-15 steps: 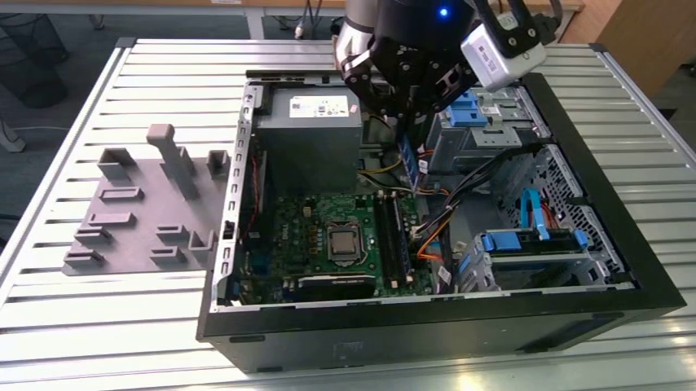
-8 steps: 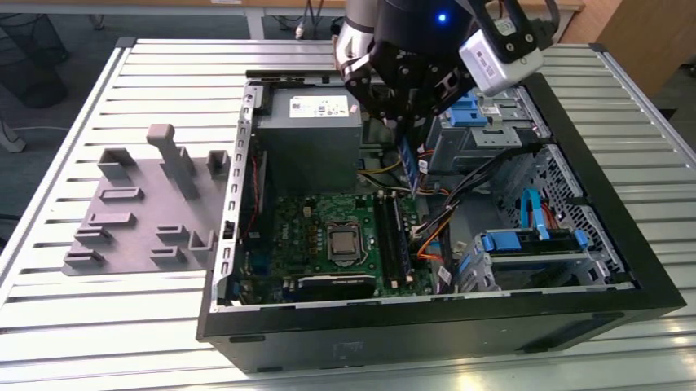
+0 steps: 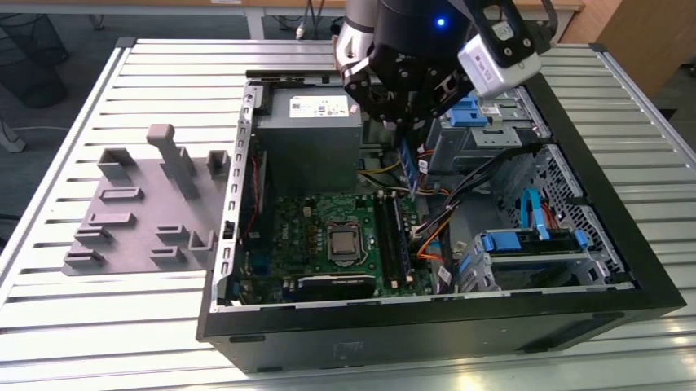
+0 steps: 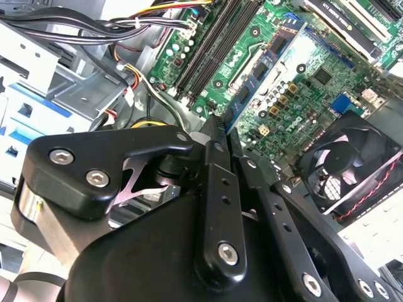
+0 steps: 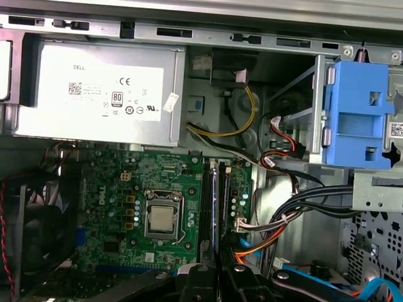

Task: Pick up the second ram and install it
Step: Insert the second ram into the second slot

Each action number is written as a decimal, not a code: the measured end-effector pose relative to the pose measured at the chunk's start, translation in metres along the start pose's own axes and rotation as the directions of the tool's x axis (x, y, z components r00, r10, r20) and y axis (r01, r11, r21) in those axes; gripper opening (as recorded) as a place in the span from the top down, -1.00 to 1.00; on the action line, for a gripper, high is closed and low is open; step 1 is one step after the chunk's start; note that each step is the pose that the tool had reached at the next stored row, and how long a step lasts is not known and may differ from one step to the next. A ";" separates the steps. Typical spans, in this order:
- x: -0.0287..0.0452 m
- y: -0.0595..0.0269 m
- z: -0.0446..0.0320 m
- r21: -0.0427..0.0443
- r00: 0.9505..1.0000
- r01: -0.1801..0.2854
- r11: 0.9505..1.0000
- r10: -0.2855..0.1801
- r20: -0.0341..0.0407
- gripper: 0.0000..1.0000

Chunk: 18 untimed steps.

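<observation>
The second ram point(image 3: 409, 163), a thin blue circuit strip with dark chips, hangs below my gripper point(image 3: 400, 129) inside the open computer case. My gripper is shut on it. In the second wrist view the second ram point(image 4: 264, 63) runs out from the closed fingertips point(image 4: 214, 135) over the green motherboard point(image 4: 302, 94). In the first wrist view the second ram point(image 5: 216, 207) appears edge-on above the long black slots point(image 5: 206, 201), with my gripper point(image 5: 217, 270) just behind it. The slots point(image 3: 392, 236) lie below and slightly nearer the case's front than the strip.
The grey power supply point(image 3: 310, 130) sits beside the arm, at the exterior view's left. Cable bundles point(image 3: 457, 195) and blue drive brackets point(image 3: 527, 240) crowd the case's right side. A grey holder block point(image 3: 142, 204) stands on the slatted table. A black fan point(image 4: 346, 163) borders the board.
</observation>
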<state>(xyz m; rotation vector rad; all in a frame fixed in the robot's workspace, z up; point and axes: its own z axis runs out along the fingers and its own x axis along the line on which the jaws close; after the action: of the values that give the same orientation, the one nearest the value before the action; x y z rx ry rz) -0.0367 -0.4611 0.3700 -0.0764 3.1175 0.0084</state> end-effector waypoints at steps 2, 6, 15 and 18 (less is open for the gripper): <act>0.0000 0.0000 0.0007 0.000 1.000 0.000 1.000 0.000 0.000 0.72; 0.0000 0.0000 0.0017 0.000 1.000 0.000 1.000 0.000 0.000 0.72; 0.0001 0.0000 0.0039 0.000 1.000 0.000 1.000 0.000 0.000 0.72; 0.0001 0.0000 0.0048 0.000 1.000 0.000 1.000 0.000 0.000 0.72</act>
<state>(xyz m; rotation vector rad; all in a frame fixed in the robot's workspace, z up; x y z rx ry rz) -0.0367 -0.4611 0.3651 -0.0763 3.1176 0.0084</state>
